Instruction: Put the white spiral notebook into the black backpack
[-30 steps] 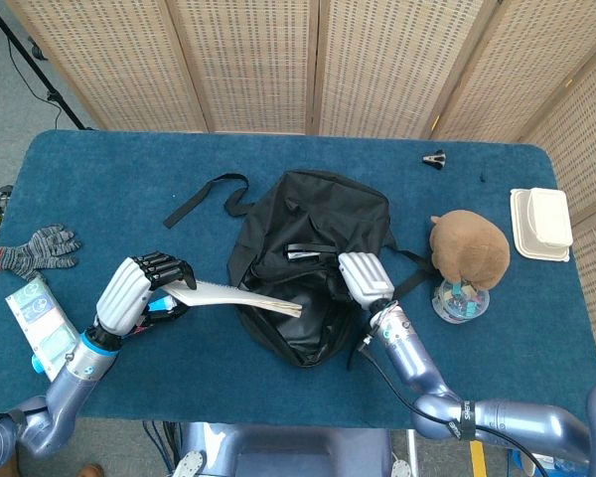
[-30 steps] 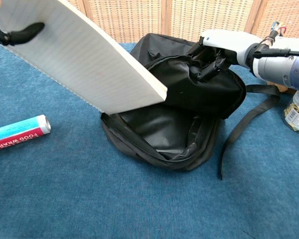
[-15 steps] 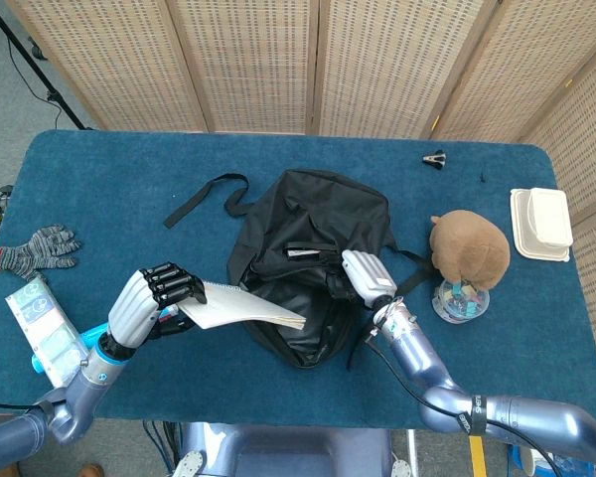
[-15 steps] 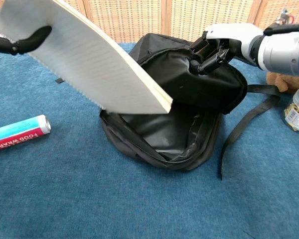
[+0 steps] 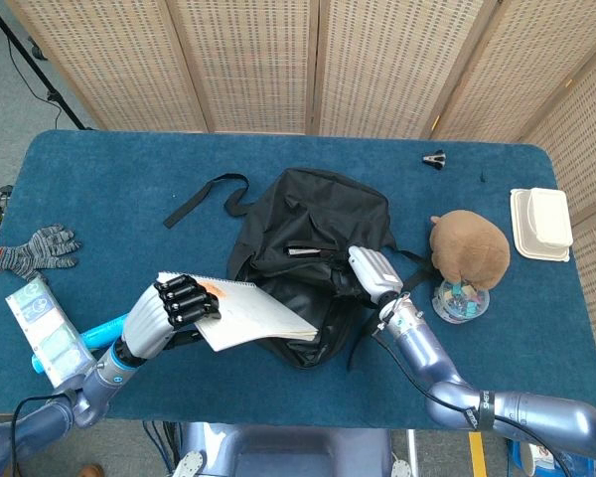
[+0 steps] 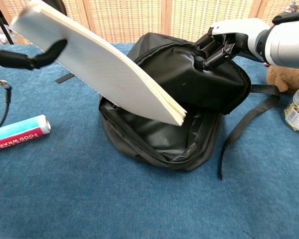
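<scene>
While left hand [image 5: 164, 310] fingers [image 5: 187, 298] clamp the white spiral notebook [image 5: 248, 313] edge, right hand [image 5: 374, 275] grips black backpack [image 5: 313, 224] flap

A big table [image 5: 99, 179] with a blue cloth stands in front of a folding screen [image 5: 318, 60] made of woven tan panels, and grey floor [image 5: 10, 99] shows at the left.

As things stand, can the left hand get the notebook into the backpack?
Probably yes: the right hand holds the backpack flap up, and the notebook in the left hand already points into the opening.
</scene>
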Robot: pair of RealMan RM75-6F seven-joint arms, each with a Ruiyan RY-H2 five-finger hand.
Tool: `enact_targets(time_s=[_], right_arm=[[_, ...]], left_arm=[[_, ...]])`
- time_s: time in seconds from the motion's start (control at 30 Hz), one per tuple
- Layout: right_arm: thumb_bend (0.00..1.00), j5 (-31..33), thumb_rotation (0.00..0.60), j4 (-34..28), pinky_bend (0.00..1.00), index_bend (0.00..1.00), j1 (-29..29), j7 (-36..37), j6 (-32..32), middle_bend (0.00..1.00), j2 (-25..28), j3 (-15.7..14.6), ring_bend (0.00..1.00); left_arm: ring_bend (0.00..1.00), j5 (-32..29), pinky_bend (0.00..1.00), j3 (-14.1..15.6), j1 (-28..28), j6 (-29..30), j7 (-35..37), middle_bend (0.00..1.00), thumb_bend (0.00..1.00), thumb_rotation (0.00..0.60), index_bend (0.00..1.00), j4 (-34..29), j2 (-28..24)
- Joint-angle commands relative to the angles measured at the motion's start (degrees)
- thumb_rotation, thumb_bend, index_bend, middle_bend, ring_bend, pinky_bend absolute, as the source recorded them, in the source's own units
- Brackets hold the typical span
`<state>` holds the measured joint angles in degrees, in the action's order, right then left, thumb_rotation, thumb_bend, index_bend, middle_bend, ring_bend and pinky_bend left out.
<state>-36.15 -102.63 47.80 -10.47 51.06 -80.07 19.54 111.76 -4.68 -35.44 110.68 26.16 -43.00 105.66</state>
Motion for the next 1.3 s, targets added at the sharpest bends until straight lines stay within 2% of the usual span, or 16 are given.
enact_targets(time_s=[0.03,0.17,0.27,0.5,0.8,1.03,1.3], right_arm=[[0.68,0.85,0.600,-0.22,0.35,0.59,0.35,0.64,-1.18,0.62,0.92,-0.15,0.53],[0.68,1.51,0.600,-0.50,0.28,0.60,0.84,1.22,-3.12,0.62,2.50,-0.55,0.53],[0.68,1.71,0.600,-0.69,0.27,0.60,1.11,1.66,-3.43,0.62,3.09,-0.74,0.53],[0.68,1.94,0.600,-0.74,0.26,0.60,1.77,2.16,-2.99,0.62,3.55,-1.05,0.53],[0.68,2.79,0.600,-1.02,0.26,0.60,2.64,2.53,-3.01,0.62,4.51,-1.64,0.53],[0.68,3.41,0.600,-1.21,0.26,0.60,3.14,2.84,-3.37,0.62,4.99,-2.30,0.53],[0.68,3.77,0.600,-1.81,0.25,0.60,3.67,3.43,-4.05,0.62,6.01,-2.61,0.53]], left_arm=[[0.56,0.30,0.59,0.98,-1.03,1.03,0.17,0.61,0.53,0.600,0.81,3.55,2.13],[0.56,0.37,0.59,1.91,-1.78,1.52,0.14,0.61,0.53,0.600,0.81,6.84,3.63],[0.56,-0.17,0.59,2.82,-1.79,1.15,1.30,0.61,0.53,0.600,0.81,7.24,4.20],[0.56,-0.61,0.59,5.37,-1.76,-1.82,1.58,0.61,0.53,0.600,0.81,2.79,2.06],[0.55,1.14,0.60,10.07,-2.44,-8.84,-3.55,0.60,0.50,0.600,0.76,-4.00,-2.59],[0.55,1.57,0.60,10.70,-3.49,-12.34,-8.29,0.60,0.50,0.600,0.75,-4.78,-2.36],[0.58,0.69,0.61,10.77,-5.36,-19.59,-14.97,0.62,0.51,0.600,0.78,-8.64,-2.94]])
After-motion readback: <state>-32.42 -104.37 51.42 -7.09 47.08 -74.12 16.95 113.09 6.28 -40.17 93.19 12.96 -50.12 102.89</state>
